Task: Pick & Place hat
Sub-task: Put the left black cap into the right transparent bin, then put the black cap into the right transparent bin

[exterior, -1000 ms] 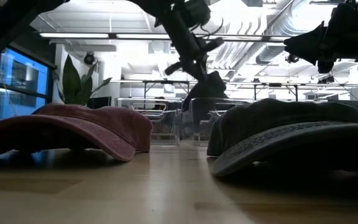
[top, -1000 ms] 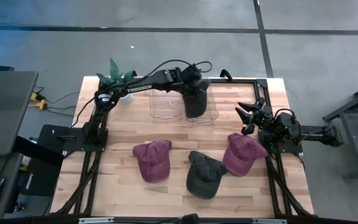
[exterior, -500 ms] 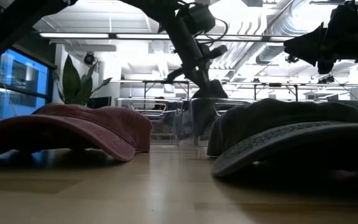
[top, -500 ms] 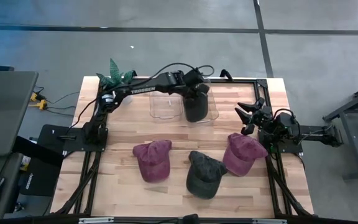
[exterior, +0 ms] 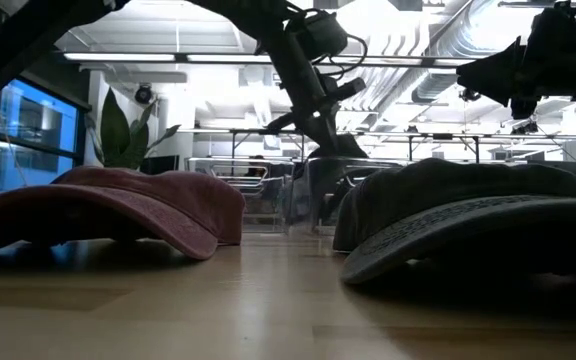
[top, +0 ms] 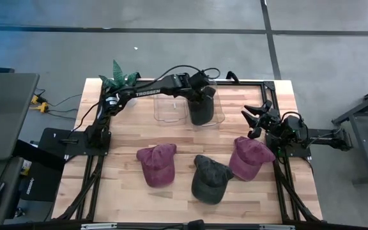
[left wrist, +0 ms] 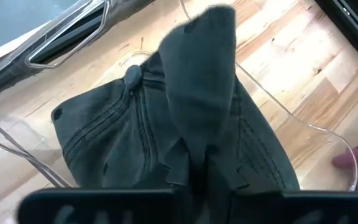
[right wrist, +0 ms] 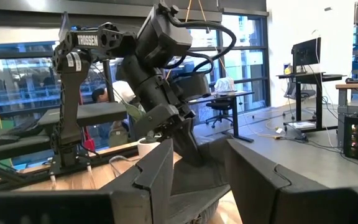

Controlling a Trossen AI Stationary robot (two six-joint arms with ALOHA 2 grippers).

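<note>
1. The left gripper (top: pixel 201 101) reaches into the right-hand clear bin (top: pixel 217 118) at the table's far side, fingers nearly closed on a fold of the dark grey hat (left wrist: pixel 185 137).
2. The hat sits inside that bin, long axis running near-to-far; which way its brim points cannot be told.
3. The right gripper (top: pixel 255 118) waits at the right edge, jaws partly open, empty.

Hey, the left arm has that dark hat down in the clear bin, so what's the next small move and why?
Probably finish opening the left gripper and lift straight up. The dark hat already sits inside the clear bin, yet its fabric is still pinched between the fingers.
</note>
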